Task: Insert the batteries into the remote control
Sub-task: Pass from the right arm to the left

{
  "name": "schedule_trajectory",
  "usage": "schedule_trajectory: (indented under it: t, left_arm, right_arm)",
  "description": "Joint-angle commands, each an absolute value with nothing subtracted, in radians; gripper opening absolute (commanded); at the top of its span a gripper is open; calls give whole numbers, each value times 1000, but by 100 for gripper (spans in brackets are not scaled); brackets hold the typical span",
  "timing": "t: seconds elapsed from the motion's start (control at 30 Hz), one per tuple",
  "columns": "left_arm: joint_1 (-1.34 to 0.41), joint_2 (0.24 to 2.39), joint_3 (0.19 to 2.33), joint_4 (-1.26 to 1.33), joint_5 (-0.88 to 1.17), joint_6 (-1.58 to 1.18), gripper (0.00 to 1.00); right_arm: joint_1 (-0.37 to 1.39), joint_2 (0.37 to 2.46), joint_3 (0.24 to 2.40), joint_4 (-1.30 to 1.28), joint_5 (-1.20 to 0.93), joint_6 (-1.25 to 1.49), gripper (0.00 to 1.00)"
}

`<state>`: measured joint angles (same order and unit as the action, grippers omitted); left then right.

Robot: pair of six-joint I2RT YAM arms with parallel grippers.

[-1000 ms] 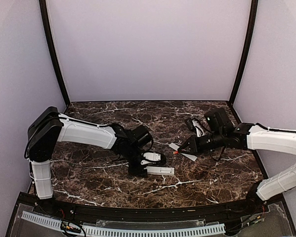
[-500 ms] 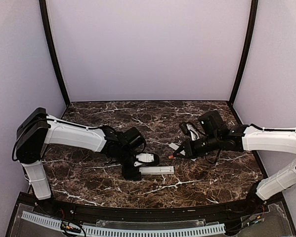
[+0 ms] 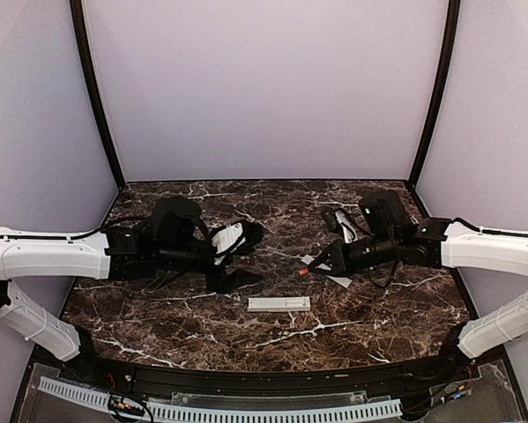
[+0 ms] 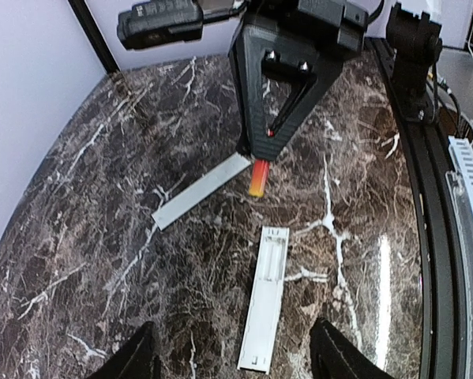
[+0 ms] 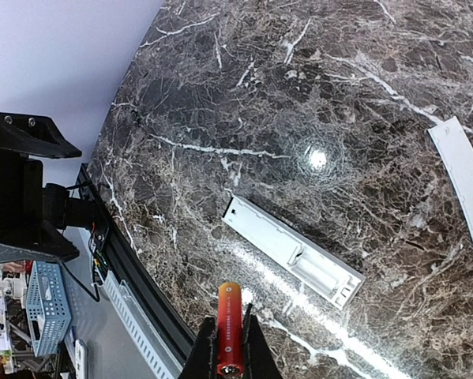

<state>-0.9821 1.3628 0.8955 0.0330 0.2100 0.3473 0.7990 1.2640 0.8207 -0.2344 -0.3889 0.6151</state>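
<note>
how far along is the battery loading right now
Early. Done: the remote lies on the table with its battery bay open, no red cell showing inside; a thin white strip lies apart from it. In hand: the right gripper clamps one red battery above the table, short of the remote. Left: seating it. The left gripper is open and empty.

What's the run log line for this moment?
right claw: shut on small red cylindrical battery, above dark marble table | left claw: open, empty | slim white plastic remote control: flat on table, open side up
</note>
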Motion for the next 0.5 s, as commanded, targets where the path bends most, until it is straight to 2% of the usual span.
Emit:
schedule_trajectory:
  t: [0.0,0.2,0.47]
  left_arm:
    - [-988,1319,862,167,259,290,63]
    - [-991,1342,854,255,320,300,60]
    - [-1025,1487,916,316,342,356,55]
  right_arm:
    - [807,1255,875,-229,-411,612,0]
    - [807,1232,884,-234,-428,602,0]
    - [807,1186,821,-178,-466,617,0]
